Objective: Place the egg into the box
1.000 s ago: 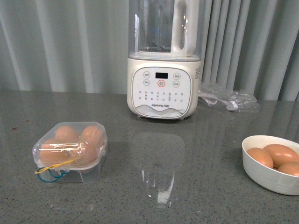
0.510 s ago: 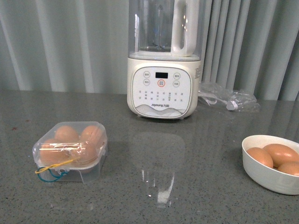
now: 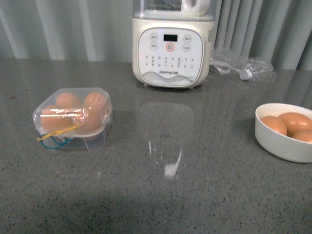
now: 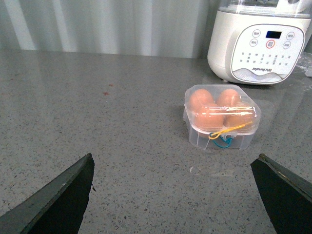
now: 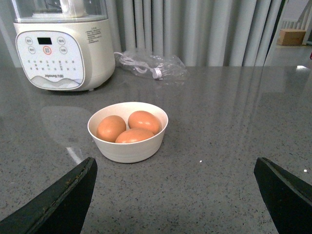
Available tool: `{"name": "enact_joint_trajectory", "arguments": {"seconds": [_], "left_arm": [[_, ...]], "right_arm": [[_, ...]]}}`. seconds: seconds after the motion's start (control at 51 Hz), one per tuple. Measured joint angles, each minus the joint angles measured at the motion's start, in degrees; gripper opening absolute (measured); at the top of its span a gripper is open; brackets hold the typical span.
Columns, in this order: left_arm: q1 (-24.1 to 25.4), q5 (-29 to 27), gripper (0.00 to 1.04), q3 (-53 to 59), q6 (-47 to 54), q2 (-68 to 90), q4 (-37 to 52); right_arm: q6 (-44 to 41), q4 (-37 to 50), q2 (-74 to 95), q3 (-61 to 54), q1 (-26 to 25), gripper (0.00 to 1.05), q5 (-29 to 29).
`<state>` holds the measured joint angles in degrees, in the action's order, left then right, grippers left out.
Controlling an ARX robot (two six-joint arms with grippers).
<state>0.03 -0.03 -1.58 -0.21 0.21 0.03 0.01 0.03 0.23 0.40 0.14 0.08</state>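
Note:
The box (image 3: 73, 118) is a small clear plastic case on the grey counter at the left, its lid shut over several brown eggs, with yellow and blue bands at its front. It also shows in the left wrist view (image 4: 222, 116). Three brown eggs (image 5: 128, 128) lie in a round white bowl (image 5: 127, 148) at the right; the bowl also shows in the front view (image 3: 282, 144). My left gripper (image 4: 173, 195) is open and empty, some way short of the box. My right gripper (image 5: 175, 195) is open and empty, short of the bowl. Neither arm shows in the front view.
A cream blender (image 3: 170, 46) with a button panel stands at the back middle. A crumpled clear plastic bag (image 3: 241, 66) with a cable lies to its right. Grey curtains hang behind the counter. A cardboard box (image 5: 292, 36) sits far off.
The front view has tilted down: the blender, box and bowl all sit higher in the picture than before. The things themselves have not moved on the counter.

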Motion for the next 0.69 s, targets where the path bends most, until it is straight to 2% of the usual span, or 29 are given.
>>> {"name": "enact_joint_trajectory", "arguments": {"seconds": [0.686], "left_arm": [[0.00, 0.00, 0.98, 0.00, 0.00, 0.00, 0.00]], "right_arm": [[-0.02, 0.00, 0.00, 0.00, 0.00, 0.98, 0.00]]}}
